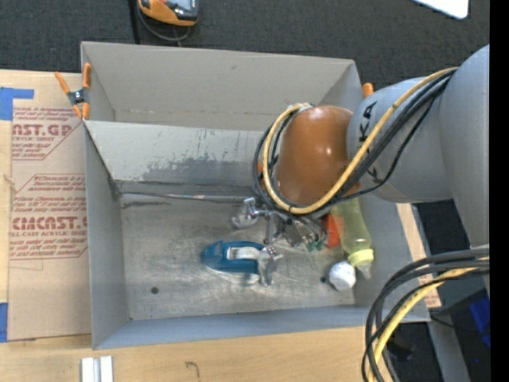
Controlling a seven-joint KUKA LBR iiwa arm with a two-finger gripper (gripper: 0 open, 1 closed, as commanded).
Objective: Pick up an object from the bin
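Observation:
A blue, flat, rounded thing with a white part on top lies on the bin floor, a little front of centre. My gripper hangs under the arm's wrist just right of it, low over the floor. Its two metal fingers stand apart, one towards the back, the other at the front and touching the blue thing's right end. Nothing is gripped between them. A yellow-green bottle with a white cap lies along the right wall, just right of the gripper.
A small red-orange piece and a green bit lie between the gripper and the bottle. The arm and its cables cover the bin's right side. The bin walls slope in on the left and at the back.

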